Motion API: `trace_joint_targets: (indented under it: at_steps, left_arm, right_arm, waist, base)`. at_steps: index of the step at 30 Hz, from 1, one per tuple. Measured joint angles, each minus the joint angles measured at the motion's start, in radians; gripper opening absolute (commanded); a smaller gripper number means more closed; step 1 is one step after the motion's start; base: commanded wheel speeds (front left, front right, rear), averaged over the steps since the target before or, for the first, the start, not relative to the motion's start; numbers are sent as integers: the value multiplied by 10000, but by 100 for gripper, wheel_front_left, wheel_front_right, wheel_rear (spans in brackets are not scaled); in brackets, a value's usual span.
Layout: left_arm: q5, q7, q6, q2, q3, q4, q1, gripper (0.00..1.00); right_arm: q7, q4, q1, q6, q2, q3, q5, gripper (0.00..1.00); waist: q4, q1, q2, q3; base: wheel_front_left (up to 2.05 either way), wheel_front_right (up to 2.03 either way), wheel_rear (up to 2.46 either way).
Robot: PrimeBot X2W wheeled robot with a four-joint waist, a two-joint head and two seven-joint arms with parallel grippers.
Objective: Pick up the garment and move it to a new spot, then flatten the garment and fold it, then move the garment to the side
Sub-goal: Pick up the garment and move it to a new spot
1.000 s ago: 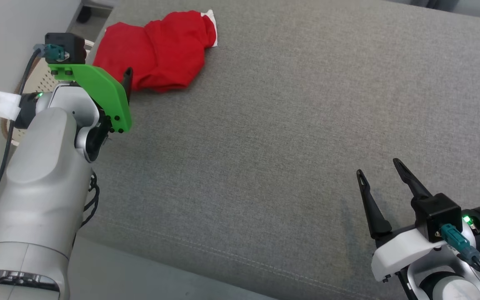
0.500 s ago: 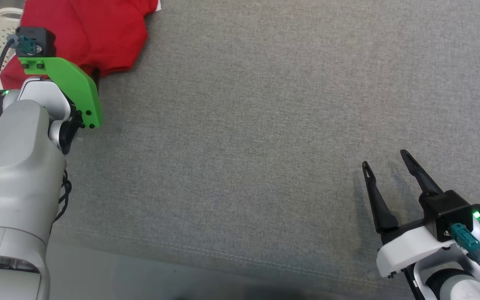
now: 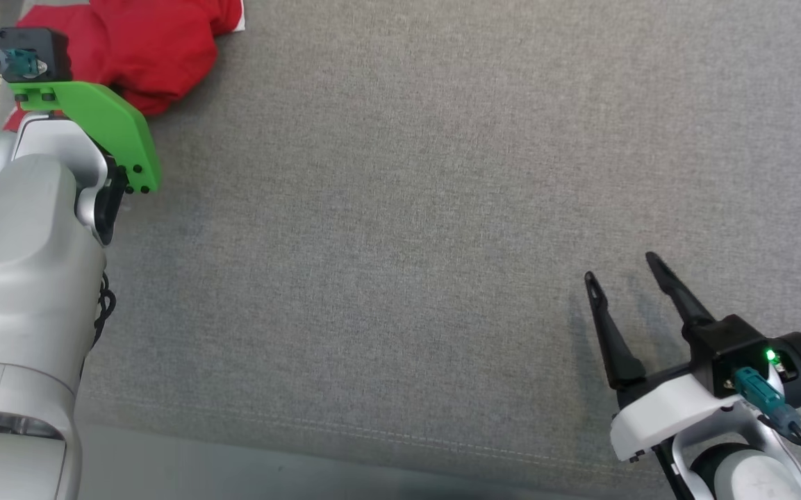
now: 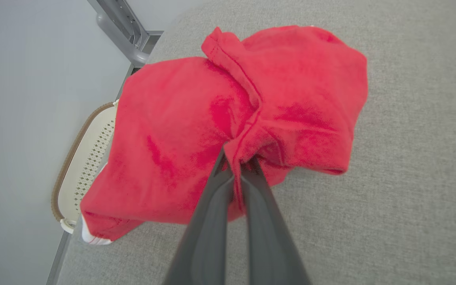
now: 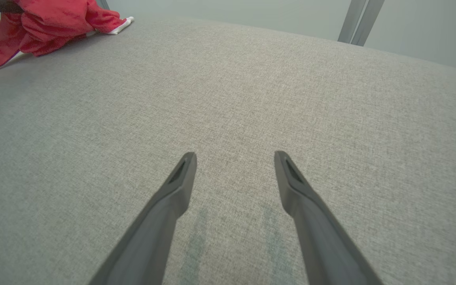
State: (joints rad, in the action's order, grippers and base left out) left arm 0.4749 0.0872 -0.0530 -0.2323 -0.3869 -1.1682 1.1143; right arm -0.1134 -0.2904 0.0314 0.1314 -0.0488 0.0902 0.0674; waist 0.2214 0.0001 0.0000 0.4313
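The garment (image 3: 143, 42) is a crumpled red piece with white trim, lying at the far left corner of the grey cushioned surface (image 3: 407, 208). In the left wrist view my left gripper (image 4: 237, 164) is shut on a bunched fold of the garment (image 4: 212, 118), its two fingers pressed together with red cloth between the tips. The head view hides those fingertips behind the green wrist bracket (image 3: 94, 118). My right gripper (image 3: 619, 267) stands open at the lower right, just above the bare surface. From the right wrist, the garment (image 5: 46, 23) sits far off at the upper left, beyond my right gripper (image 5: 233, 158).
A cream perforated basket (image 4: 85, 158) with a brown rim stands beside the surface's left edge, partly under the hanging garment. Grey metal legs (image 5: 356, 19) rise behind the far edge. A seam (image 3: 372, 434) runs along the near edge of the surface.
The head camera has swung, shifting the whole picture left and up. My left gripper reached the garment's near edge and closed on a fold. The right gripper stays open.
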Motion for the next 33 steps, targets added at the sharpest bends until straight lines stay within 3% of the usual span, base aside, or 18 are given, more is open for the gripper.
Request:
trace_joint_targets:
  at_steps: [9,20,28,33]
  left_arm:
    - [261,-322,-698,477,-393,621,274,0]
    - [1463,395,-757,1120,-1733,2915,127,0]
    - [2589,673,-757,1379,-2909,4847,-551,0]
    - [2917,784,-759,1553,-3340,5365,-822,0]
  right_arm:
    - [573,1179,-112,0,-2,224,-859,100]
    - [1074,2008,110,0,-4,167,-1453,100]
    - [1198,2136,244,0,-4,115,-1553,100]
    - [1200,2125,231,0,-4,230,-1553,100]
  waist:
    - [-258,-2,0,-1214]
    - [-1114,-2,0,-2884]
    - [-2191,-2,0,-3535]
    - [-2722,-2,0,-3692]
  base:
    - [0,0,0]
    - [0,0,0]
    - [0,0,0]
    - [0,0,0]
